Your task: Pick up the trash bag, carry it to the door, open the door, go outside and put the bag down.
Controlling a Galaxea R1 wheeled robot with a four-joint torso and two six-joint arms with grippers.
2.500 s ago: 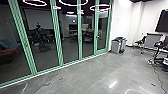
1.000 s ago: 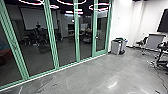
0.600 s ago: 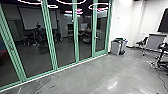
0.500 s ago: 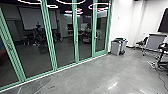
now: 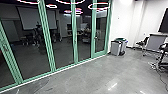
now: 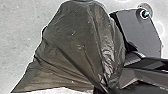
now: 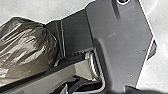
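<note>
Head view: closed green-framed glass door (image 5: 100,37), grey bins (image 5: 116,48) near it.

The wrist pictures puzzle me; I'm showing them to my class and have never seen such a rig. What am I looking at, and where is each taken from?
The machine is a two-armed robot on a wheeled base. One camera sits high on it, looking forward: it sees green-framed glass panels, grey bins by a white wall, and a chair, all standing on the grey floor. The other two cameras ride on its wrists. Both see a dark, crinkled trash bag and a broad dark plate, part of the robot itself. The bag is probably being carried, but I cannot make out which tool grips it.
</note>
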